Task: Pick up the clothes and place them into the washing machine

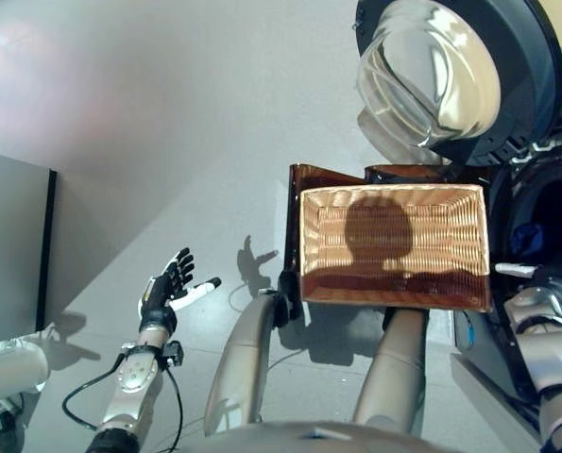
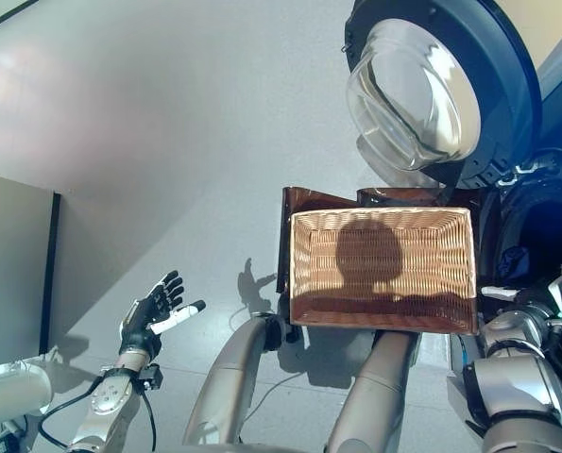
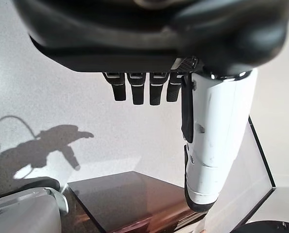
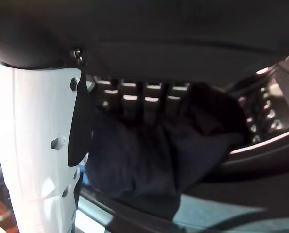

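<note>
Wicker makes up the one basket [image 1: 394, 245], which shows no clothes inside and sits on a dark brown stand [image 1: 323, 176], to the left of the right robot hand [image 4: 32, 145]. One washer [image 1: 545, 217] stands with its round glass door [image 1: 451, 75] swung wide. One dark garment [image 4: 149, 155], bluish-black and bunched in folds, lies at the drum mouth, just past the right robot hand's fingers [image 4: 139, 99]; they are open and do not clamp it. The left robot hand [image 1: 167, 283] hangs well apart over the grey floor [image 1: 167, 123], fingers spread and holding nothing.
</note>
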Available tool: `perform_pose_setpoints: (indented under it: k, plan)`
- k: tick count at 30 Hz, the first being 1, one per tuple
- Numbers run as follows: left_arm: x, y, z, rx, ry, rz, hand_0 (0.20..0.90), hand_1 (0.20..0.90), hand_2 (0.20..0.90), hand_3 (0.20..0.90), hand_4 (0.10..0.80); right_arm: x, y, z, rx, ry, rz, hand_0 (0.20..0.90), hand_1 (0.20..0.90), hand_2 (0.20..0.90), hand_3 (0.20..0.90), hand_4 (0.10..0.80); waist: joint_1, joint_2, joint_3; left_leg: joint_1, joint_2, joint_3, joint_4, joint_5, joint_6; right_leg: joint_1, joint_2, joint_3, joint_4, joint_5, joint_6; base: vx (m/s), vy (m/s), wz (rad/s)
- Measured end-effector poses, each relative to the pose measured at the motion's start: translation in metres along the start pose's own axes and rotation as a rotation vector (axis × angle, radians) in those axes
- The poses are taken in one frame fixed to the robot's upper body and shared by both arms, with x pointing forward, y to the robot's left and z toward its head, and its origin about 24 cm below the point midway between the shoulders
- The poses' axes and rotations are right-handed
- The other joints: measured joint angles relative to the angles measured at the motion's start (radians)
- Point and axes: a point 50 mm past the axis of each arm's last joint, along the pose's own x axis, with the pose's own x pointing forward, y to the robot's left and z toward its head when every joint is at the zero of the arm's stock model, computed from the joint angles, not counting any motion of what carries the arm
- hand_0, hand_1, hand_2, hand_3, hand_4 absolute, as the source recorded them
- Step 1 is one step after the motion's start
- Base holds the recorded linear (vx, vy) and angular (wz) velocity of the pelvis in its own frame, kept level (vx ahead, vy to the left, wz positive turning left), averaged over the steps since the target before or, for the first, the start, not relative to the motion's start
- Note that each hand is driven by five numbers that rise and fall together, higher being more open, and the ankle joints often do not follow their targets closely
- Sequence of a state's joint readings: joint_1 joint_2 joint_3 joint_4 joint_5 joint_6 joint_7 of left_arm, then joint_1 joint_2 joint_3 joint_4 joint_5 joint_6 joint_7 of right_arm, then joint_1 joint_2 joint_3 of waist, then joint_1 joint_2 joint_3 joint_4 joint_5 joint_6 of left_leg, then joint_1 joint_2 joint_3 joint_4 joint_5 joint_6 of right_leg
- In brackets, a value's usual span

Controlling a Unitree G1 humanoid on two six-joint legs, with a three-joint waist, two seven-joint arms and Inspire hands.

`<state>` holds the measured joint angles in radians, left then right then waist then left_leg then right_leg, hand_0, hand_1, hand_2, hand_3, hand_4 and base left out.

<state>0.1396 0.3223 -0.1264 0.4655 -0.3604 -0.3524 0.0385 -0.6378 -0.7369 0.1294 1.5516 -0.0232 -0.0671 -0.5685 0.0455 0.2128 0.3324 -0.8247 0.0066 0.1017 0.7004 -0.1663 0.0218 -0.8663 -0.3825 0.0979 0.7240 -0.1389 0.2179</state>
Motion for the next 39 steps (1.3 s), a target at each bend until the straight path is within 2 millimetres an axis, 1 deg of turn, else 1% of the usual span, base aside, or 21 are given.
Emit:
perform_pose_setpoints:
  k: [4,7,9,10,11,12,15,20,24,28,33,34,36,39]
  plan:
    - [-0.001,0.0,0.0,0.001,-0.001,-0.006,0.9,0.9,0.9,0.9,0.8,0.0,-0.001,0.001,0.002,-0.001,-0.003,0.9,0.9,0.9,0.9,0.8,0.0,-0.001,0.0,-0.014,0.001,0.001,0.013,-0.005,0.0,-0.017,0.002,0.004,0.01,-0.001,0.0,-0.009,0.008,-0.02]
    - [-0.002,0.0,0.009,0.006,-0.038,-0.029,0.9,0.9,0.9,0.9,0.8,0.002,-0.005,0.002,-0.016,-0.011,-0.016,0.9,0.9,0.9,0.9,0.8,0.001,-0.002,0.002,-0.042,0.001,0.005,0.049,-0.018,0.001,-0.049,0.012,0.029,0.043,-0.016,0.001,-0.012,0.007,-0.03]
    - [-0.002,0.0,0.012,0.007,-0.05,-0.033,0.9,0.9,0.9,0.9,0.8,0.003,-0.006,0.002,-0.039,-0.017,-0.019,0.9,0.9,0.9,0.9,0.8,-0.001,-0.002,0.002,-0.054,0.003,0.0,0.079,-0.039,0.0,-0.059,0.014,0.033,0.075,-0.036,0.005,0.023,-0.011,0.03]
    - [-0.002,0.0,0.013,0.009,-0.054,-0.033,0.9,0.9,0.9,0.9,0.8,0.003,-0.007,0.001,-0.04,-0.013,-0.022,0.356,0.356,0.356,0.356,0.412,0.001,-0.003,0.003,-0.061,0.005,-0.001,0.111,-0.059,-0.002,-0.067,0.014,0.04,0.107,-0.055,0.007,0.0,0.0,0.0]
    - [-0.002,0.0,0.013,0.01,-0.053,-0.033,0.9,0.9,0.9,0.9,0.8,0.004,-0.009,0.0,-0.039,-0.012,-0.026,0.2,0.2,0.2,0.2,0.3,0.0,-0.002,0.003,-0.065,0.012,-0.001,0.121,-0.058,0.002,-0.073,0.018,0.044,0.117,-0.058,0.008,0.094,-0.009,-0.02]
    - [-0.002,0.002,0.013,0.013,-0.053,-0.032,0.9,0.9,0.9,0.9,0.8,0.005,-0.01,0.002,-0.037,-0.016,-0.029,0.2,0.2,0.2,0.2,0.3,-0.001,-0.002,0.002,-0.07,0.013,0.0,0.128,-0.064,-0.004,-0.079,0.019,0.045,0.125,-0.063,0.006,0.003,0.006,-0.04]
    - [-0.004,0.003,0.012,0.015,-0.049,-0.029,0.9,0.9,0.9,0.9,0.8,0.008,-0.015,0.002,-0.033,-0.012,-0.044,0.2,0.2,0.2,0.2,0.3,-0.001,-0.002,0.003,-0.074,0.013,0.002,0.14,-0.066,-0.003,-0.09,0.023,0.053,0.147,-0.074,0.006,0.0,0.0,0.0]
    - [-0.006,0.003,0.014,0.013,-0.057,-0.031,0.9,0.9,0.9,0.9,0.8,0.014,-0.029,0.001,-0.04,-0.01,-0.079,0.2,0.2,0.2,0.2,0.3,0.001,0.001,0.002,-0.075,0.015,0.004,0.142,-0.07,-0.011,-0.105,0.026,0.061,0.166,-0.083,0.003,-0.019,-0.004,-0.02]
    - [-0.008,0.003,0.013,0.012,-0.055,-0.04,0.9,0.9,0.9,0.9,0.8,0.014,-0.029,-0.001,-0.053,0.007,-0.078,0.2,0.2,0.2,0.2,0.3,0.003,0.003,0.002,-0.078,0.015,0.007,0.142,-0.071,-0.015,-0.119,0.028,0.068,0.177,-0.087,0.0,0.0,0.0,0.0]
    - [-0.008,0.002,0.013,0.012,-0.055,-0.047,0.9,0.9,0.9,0.9,0.8,0.013,-0.028,-0.002,-0.074,-0.003,-0.076,0.2,0.2,0.2,0.2,0.3,0.003,0.018,-0.002,-0.086,0.016,0.006,0.147,-0.071,-0.016,-0.126,0.032,0.07,0.182,-0.089,0.001,0.0,0.0,0.0]
    - [-0.007,0.002,0.013,0.013,-0.056,-0.046,0.9,0.9,0.9,0.9,0.8,0.012,-0.026,-0.005,-0.086,-0.002,-0.07,0.2,0.2,0.2,0.2,0.3,0.003,0.019,-0.003,-0.087,0.017,0.005,0.152,-0.071,-0.015,-0.125,0.032,0.07,0.182,-0.089,0.0,0.0,0.0,0.0]
    - [-0.007,0.002,0.013,0.013,-0.056,-0.045,0.9,0.9,0.9,0.9,0.8,0.013,-0.027,-0.003,-0.02,0.013,-0.071,0.2,0.2,0.2,0.2,0.3,0.002,0.019,-0.003,-0.087,0.017,0.005,0.152,-0.072,-0.017,-0.125,0.032,0.07,0.182,-0.089,0.0,0.0,0.0,0.0]
    - [-0.007,0.003,0.012,0.014,-0.051,-0.04,0.9,0.9,0.9,0.9,0.8,0.012,-0.026,-0.005,0.282,0.115,-0.087,0.2,0.2,0.2,0.2,0.3,0.002,0.023,-0.005,-0.088,0.018,0.005,0.152,-0.073,-0.018,-0.125,0.033,0.07,0.182,-0.089,0.0,0.0,0.0,0.0]
    - [-0.007,0.004,0.012,0.014,-0.049,-0.026,0.9,0.9,0.9,0.9,0.8,0.012,-0.027,-0.01,0.466,0.193,-0.099,0.2,0.2,0.2,0.2,0.3,0.001,0.028,-0.009,-0.088,0.019,0.005,0.151,-0.074,-0.018,-0.126,0.033,0.071,0.181,-0.089,0.0,0.0,0.0,0.0]
